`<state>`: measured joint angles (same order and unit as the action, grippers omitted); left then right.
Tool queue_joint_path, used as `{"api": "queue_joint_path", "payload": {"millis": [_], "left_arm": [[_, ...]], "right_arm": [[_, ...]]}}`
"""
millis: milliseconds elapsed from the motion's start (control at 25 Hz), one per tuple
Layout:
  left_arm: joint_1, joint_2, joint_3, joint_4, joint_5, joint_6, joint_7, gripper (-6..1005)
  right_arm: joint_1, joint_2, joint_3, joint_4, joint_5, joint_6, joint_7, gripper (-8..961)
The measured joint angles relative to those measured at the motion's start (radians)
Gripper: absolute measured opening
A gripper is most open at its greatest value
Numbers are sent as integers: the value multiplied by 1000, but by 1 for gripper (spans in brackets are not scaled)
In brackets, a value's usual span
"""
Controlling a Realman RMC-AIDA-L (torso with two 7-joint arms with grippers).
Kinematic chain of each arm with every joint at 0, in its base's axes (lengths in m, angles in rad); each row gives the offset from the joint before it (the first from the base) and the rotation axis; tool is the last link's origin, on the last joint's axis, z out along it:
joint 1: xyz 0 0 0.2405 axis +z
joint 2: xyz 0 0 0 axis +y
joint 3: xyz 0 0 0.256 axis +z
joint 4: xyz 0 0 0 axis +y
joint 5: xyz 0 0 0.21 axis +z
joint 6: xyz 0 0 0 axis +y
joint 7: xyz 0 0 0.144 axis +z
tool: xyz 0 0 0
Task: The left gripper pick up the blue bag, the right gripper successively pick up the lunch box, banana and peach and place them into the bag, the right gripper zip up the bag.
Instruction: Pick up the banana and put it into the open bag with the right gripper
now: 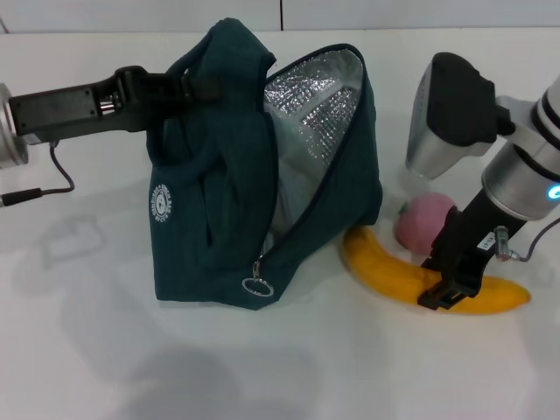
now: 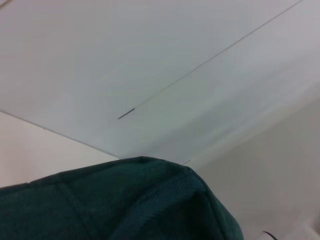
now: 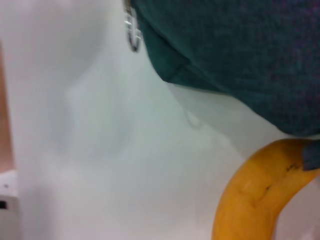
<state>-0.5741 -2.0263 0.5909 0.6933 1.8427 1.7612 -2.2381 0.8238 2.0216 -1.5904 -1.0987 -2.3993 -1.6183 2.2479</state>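
The right end effector (image 1: pixel 448 287) straddles the banana (image 1: pixel 398 276) near the worktop's right edge, beside the peach (image 1: pixel 422 219), apparently closing on this soft, bruisable, curved fruit mid-length, while the left end effector (image 1: pixel 188 86) grips the blue bag (image 1: pixel 219 192) upright.

Curved yellow banana (image 3: pixel 255 192) on a white table (image 3: pixel 100 150), its far end just beside the blue bag (image 3: pixel 235 55); zipper ring (image 3: pixel 132 31) hanging.
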Motion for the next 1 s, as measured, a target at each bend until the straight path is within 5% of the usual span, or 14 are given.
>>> {"api": "queue_joint_path", "payload": {"millis": [160, 520, 800, 1000], "left_arm": [[1, 0, -6, 0, -4, 0, 1, 43], [3, -1, -7, 0, -7, 0, 1, 43], [6, -3, -6, 0, -12, 0, -1, 43], [7, -6, -6, -2, -16, 0, 0, 43]], "right_arm": [[-21, -1, 98, -13, 33, -47, 5, 393], [-72, -9, 530, -32, 62, -101, -50, 392], [-121, -24, 762, -29, 170, -89, -76, 392], [-195, -26, 866, 4, 461, -80, -152, 392]]}}
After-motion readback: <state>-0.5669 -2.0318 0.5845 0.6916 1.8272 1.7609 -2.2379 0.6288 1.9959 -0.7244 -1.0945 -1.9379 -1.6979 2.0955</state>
